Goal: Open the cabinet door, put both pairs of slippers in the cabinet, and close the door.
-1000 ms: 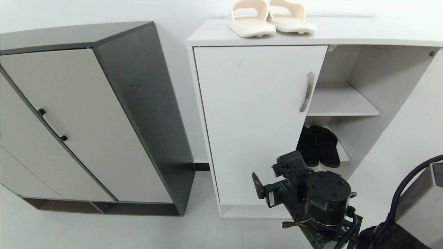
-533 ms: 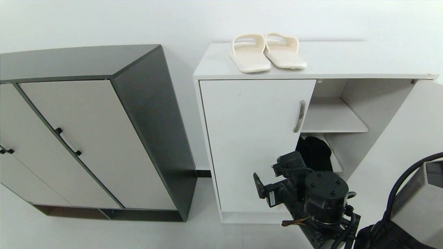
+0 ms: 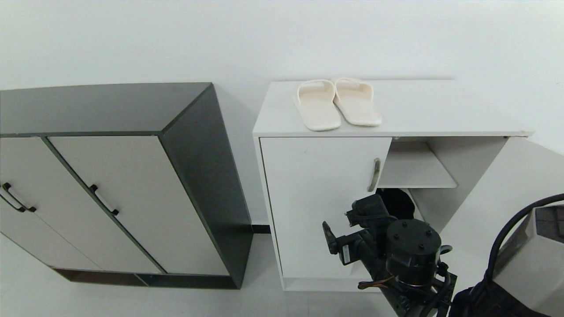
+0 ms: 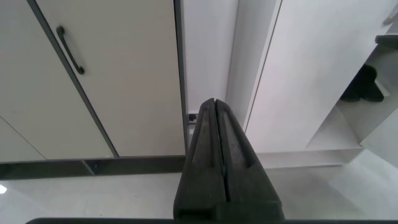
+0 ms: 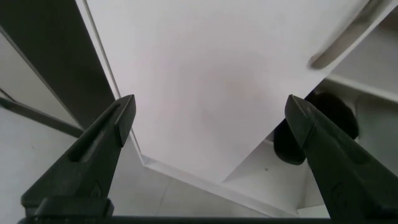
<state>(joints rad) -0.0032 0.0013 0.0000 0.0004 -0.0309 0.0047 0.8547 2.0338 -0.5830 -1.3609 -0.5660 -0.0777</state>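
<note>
Mid-task: black slippers [image 3: 398, 200] shelved in open cabinet [image 3: 308, 198]; cream slippers [image 3: 337, 103] on its top, upper centre, look next, needing an upward reach. Right tool [image 5: 210, 106] spread, left tool [image 4: 215, 109] pressed together.

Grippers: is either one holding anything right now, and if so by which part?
Nothing is held. The left gripper is shut on nothing; the right gripper is open and empty, facing the white cabinet door.

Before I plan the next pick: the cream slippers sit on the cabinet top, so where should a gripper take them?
Probably the adjacent heel ends of the cream slippers, coming from the front: they lie flat, side by side, heels at the front edge of the white cabinet, straps toward the wall.
</note>
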